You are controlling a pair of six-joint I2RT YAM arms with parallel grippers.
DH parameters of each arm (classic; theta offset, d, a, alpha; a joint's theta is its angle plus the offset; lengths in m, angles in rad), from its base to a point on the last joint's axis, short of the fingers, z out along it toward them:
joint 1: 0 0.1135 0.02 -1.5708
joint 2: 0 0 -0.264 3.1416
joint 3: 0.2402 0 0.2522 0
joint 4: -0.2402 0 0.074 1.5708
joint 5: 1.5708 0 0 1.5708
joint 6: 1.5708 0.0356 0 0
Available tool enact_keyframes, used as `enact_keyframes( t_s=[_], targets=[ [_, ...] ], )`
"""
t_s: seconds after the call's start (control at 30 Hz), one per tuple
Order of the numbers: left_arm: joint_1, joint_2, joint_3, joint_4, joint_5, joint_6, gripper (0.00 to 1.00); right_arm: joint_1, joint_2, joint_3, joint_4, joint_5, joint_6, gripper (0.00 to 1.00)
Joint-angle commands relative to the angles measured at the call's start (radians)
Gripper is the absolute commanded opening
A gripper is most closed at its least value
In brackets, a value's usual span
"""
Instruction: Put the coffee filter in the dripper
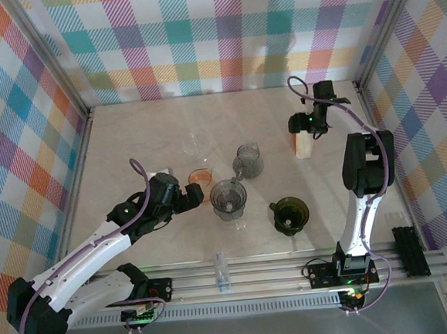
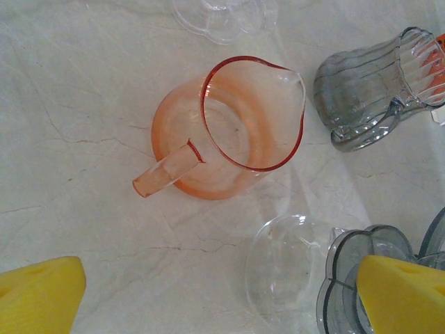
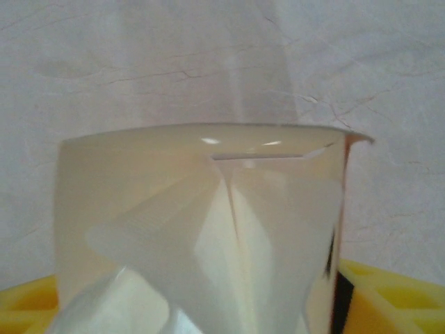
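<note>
1. The left gripper (image 1: 195, 194) hangs over the pink jug (image 2: 222, 132), jaws wide apart and holding nothing.
2. The right gripper (image 1: 308, 129) straddles the filter holder (image 3: 201, 209) at the table's far right; I cannot tell whether its fingers press it.
3. The coffee filter (image 3: 233, 236) sits folded inside that holder, well apart from the green dripper (image 1: 290, 213).

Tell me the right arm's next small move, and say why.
Likely open the right gripper a little more and move it into place over the coffee filter in the translucent holder before closing. Its yellow fingers stand on either side of the holder, which has white folded filters inside, but contact cannot be made out. The green dripper holds no filter yet.
</note>
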Motion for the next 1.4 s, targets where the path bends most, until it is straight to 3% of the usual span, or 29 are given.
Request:
enact_keyframes(
  t_s=[0.0, 0.2, 0.4, 0.47, 0.53, 0.63, 0.73, 1.03, 1.37],
  targets=[
    [0.012, 0.001, -0.002, 0.02, 0.013, -0.011, 1.0, -0.005, -0.05, -0.01, 0.043, -0.02, -0.017, 0.91],
    [0.012, 0.008, 0.0, 0.021, 0.014, -0.014, 1.0, -0.006, -0.132, -0.072, 0.109, 0.011, 0.073, 0.96],
    [0.012, 0.006, -0.003, 0.032, 0.013, -0.018, 1.0, 0.005, -0.309, -0.214, 0.182, 0.035, 0.251, 0.95],
    [0.013, 0.006, -0.007, 0.035, 0.015, -0.021, 1.0, 0.029, -0.362, -0.248, 0.183, 0.069, 0.286, 0.91],
    [0.013, 0.007, -0.012, 0.037, 0.013, -0.019, 1.0, 0.064, -0.38, -0.237, 0.137, 0.121, 0.313, 0.81],
    [0.015, 0.011, -0.02, 0.037, 0.006, -0.018, 1.0, 0.121, -0.341, -0.16, 0.009, 0.193, 0.352, 0.62],
    [0.015, 0.019, -0.024, 0.033, 0.0, -0.02, 1.0, 0.18, -0.282, -0.111, -0.057, 0.286, 0.364, 0.55],
    [0.024, 0.023, -0.021, 0.005, -0.008, -0.006, 1.0, 0.213, -0.13, 0.031, -0.176, 0.438, 0.362, 0.42],
    [0.03, 0.02, -0.033, 0.016, -0.006, -0.008, 1.0, 0.217, -0.079, 0.084, -0.188, 0.445, 0.327, 0.35]
  ],
)
